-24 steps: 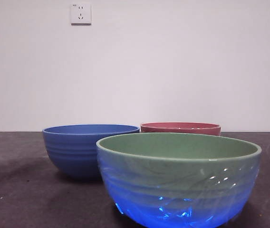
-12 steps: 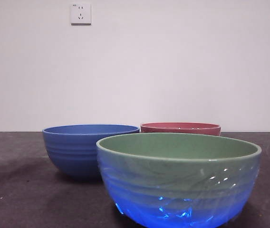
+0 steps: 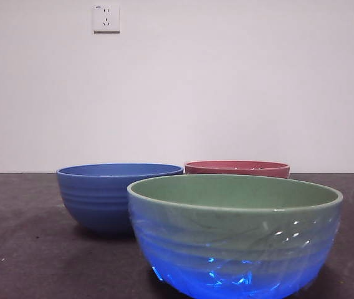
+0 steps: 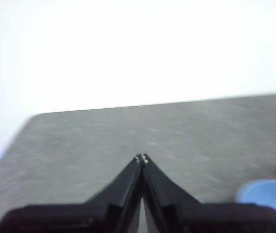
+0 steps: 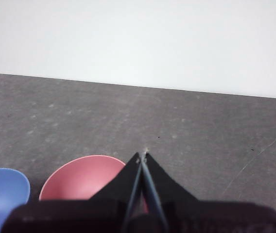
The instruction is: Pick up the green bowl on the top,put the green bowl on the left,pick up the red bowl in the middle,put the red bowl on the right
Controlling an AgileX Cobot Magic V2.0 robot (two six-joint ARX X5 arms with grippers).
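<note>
Dark table: green bowl, red bowl, seemingly empty.

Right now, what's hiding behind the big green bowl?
Behind the green bowl stands the red bowl; only its rim shows, the rest is covered. The blue bowl sits farther back too, partly hidden.

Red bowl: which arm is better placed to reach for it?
Probably right. The right gripper, jaws shut, hangs beside the red bowl in its wrist view. The left gripper, also shut, sees only a blue bowl's edge.
</note>
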